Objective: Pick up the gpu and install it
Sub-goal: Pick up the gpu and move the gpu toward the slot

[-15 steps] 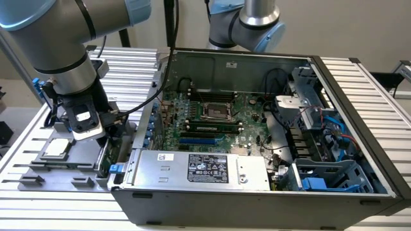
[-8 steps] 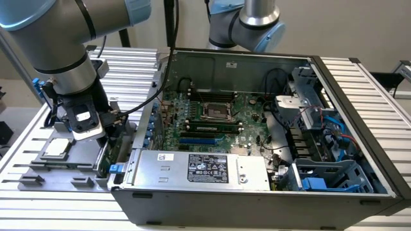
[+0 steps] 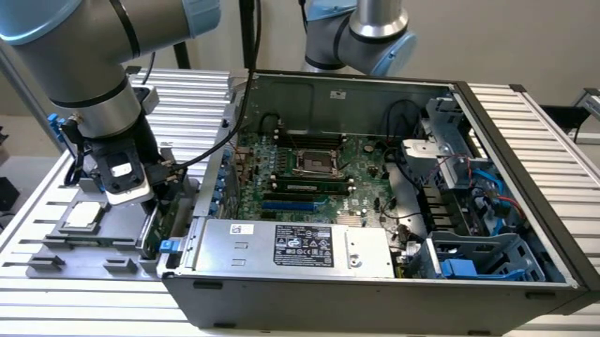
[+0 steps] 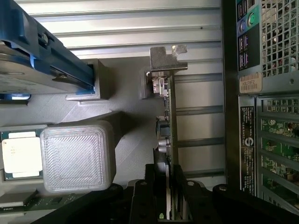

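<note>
gripper (image 4: 167, 179) clamped on gpu (image 4: 169, 116) edge; card upright at gray holder (image 4: 126, 140), narrow gap to case wall (image 4: 231, 116).

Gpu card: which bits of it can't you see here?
1. Wrist view: the gpu shows edge-on, so both flat faces are hidden, and the claw covers its near end.
2. Exterior view: the robot arm and the grey holder hide most of it.

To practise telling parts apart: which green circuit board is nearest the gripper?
The gpu, the thin card standing on edge outside the case, right at the gripper; the motherboard lies flat inside the case.
</note>
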`<state>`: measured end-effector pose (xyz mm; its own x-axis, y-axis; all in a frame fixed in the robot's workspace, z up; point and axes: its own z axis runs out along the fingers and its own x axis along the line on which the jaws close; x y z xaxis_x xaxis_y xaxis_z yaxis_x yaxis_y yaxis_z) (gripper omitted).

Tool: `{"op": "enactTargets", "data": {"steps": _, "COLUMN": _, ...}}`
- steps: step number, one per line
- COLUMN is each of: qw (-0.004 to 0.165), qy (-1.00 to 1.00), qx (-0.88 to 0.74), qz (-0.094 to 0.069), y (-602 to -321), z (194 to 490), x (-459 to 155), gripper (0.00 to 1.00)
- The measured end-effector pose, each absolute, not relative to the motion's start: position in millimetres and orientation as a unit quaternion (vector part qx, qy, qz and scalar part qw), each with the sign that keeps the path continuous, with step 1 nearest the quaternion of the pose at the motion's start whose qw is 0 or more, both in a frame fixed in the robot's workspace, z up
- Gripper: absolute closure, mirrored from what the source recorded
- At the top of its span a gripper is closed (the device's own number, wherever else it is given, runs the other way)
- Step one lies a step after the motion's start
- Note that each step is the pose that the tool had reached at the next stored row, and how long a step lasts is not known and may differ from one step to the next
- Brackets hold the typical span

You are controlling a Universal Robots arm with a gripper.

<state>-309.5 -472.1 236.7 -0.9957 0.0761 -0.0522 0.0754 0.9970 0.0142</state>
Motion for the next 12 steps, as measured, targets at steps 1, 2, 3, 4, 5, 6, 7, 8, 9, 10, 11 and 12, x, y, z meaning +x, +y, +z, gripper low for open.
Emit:
{"op": "enactTargets", "data": {"steps": 1, "qw": 0.026, "qy": 0.999, "qx": 0.037, "qz": 0.006, "y": -472.0, "z": 236.7, "x": -309.5, "gripper": 0.73}}
{"op": "enactTargets", "data": {"steps": 2, "qw": 0.026, "qy": 0.999, "qx": 0.035, "qz": 0.006, "y": -472.0, "z": 236.7, "x": -309.5, "gripper": 0.73}}
{"op": "enactTargets", "data": {"steps": 3, "qw": 0.025, "qy": 0.999, "qx": 0.033, "qz": 0.006, "y": -472.0, "z": 236.6, "x": -309.5, "gripper": 0.73}}
{"op": "enactTargets", "data": {"steps": 4, "qw": 0.025, "qy": 0.999, "qx": 0.031, "qz": 0.006, "y": -472.1, "z": 236.7, "x": -309.5, "gripper": 0.73}}
{"op": "enactTargets", "data": {"steps": 5, "qw": 0.024, "qy": 0.999, "qx": 0.029, "qz": 0.006, "y": -472.0, "z": 236.7, "x": -309.5, "gripper": 0.73}}
{"op": "enactTargets", "data": {"steps": 6, "qw": 0.024, "qy": 0.999, "qx": 0.027, "qz": 0.006, "y": -472.0, "z": 236.8, "x": -309.5, "gripper": 0.73}}
{"op": "enactTargets", "data": {"steps": 7, "qw": 0.023, "qy": 0.999, "qx": 0.025, "qz": 0.006, "y": -472.0, "z": 237.2, "x": -309.4, "gripper": 0.73}}
{"op": "enactTargets", "data": {"steps": 8, "qw": 0.023, "qy": 0.999, "qx": 0.024, "qz": 0.006, "y": -472.0, "z": 237.7, "x": -309.4, "gripper": 0.73}}
{"op": "enactTargets", "data": {"steps": 9, "qw": 0.022, "qy": 0.999, "qx": 0.022, "qz": 0.006, "y": -472.1, "z": 238.4, "x": -309.4, "gripper": 0.73}}
{"op": "enactTargets", "data": {"steps": 10, "qw": 0.022, "qy": 1.0, "qx": 0.021, "qz": 0.006, "y": -472.1, "z": 239.3, "x": -309.3, "gripper": 0.73}}
{"op": "enactTargets", "data": {"steps": 11, "qw": 0.021, "qy": 1.0, "qx": 0.02, "qz": 0.006, "y": -472.0, "z": 240.1, "x": -309.3, "gripper": 0.73}}
{"op": "enactTargets", "data": {"steps": 12, "qw": 0.021, "qy": 1.0, "qx": 0.02, "qz": 0.006, "y": -472.0, "z": 241.2, "x": -309.2, "gripper": 0.73}}
